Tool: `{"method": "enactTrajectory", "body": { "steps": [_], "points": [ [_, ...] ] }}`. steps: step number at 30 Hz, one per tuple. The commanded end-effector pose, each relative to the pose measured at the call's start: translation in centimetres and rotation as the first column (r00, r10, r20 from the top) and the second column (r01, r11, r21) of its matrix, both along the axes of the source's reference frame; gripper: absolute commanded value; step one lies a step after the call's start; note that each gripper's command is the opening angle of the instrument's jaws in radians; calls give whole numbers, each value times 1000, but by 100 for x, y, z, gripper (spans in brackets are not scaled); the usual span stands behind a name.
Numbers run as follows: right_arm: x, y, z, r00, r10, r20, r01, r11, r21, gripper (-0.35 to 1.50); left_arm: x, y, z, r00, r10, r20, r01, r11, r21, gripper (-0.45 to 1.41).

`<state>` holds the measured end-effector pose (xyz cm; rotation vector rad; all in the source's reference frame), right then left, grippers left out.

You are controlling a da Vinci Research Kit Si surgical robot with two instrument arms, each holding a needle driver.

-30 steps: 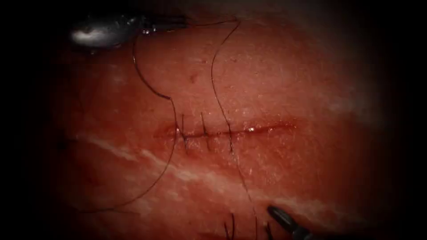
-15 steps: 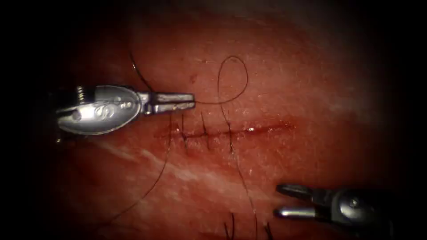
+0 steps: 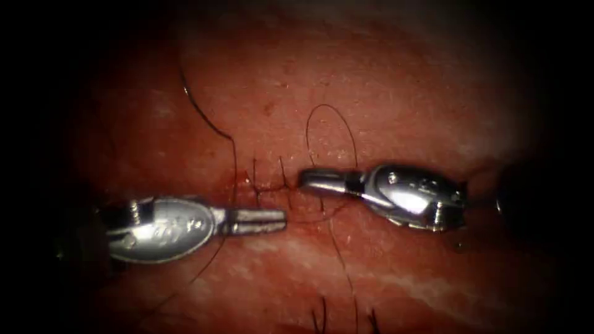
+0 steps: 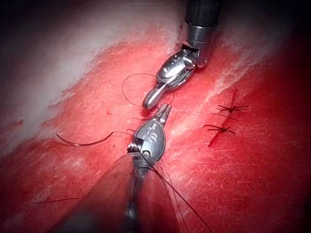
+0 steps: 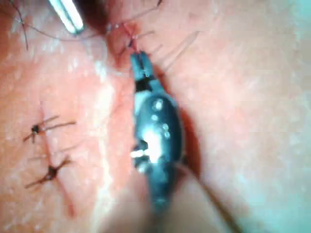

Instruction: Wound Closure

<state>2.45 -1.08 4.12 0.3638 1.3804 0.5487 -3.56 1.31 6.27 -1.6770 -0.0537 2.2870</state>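
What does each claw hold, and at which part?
Left claw: the thread, beside the cut. Right claw: shut, hold cannot be told. The needle lies free on the tissue.

The endoscope is looking down on the cut [image 3: 371,179] from above and in front; both wrist cameras are looking closely along their shafts, sharing the stitched tissue [image 4: 272,160].

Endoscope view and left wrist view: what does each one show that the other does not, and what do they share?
Endoscope: the cut with stitches across it. Left wrist: two knotted stitches in full. Both: tissue, the dark curved needle, the thread loop by the right end effector, the left end effector shut on thread.
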Motion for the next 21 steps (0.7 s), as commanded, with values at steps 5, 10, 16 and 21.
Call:
{"method": "enactTrajectory", "body": {
  "steps": [5, 10, 16, 21],
  "points": [
    [9, 1, 9, 987, -39, -156, 52, 996, 75, -35, -18, -12, 28, 1000, 5, 2, -5, 1000, -17, -45],
    [11, 3, 7, 950, -129, -283, 165, 980, 107, -35, -21, -5, 63, 999, 28, -16, -29, 999, -22, -45],
    [9, 6, -3, 885, -222, -409, 285, 954, 97, -35, -10, 1, 96, 998, 48, -44, -49, 999, -16, -45],
    [4, 17, -19, 851, -280, -444, 353, 932, 88, -35, -8, 4, 100, 997, 50, -53, -51, 999, -14, -45]
  ]
}}
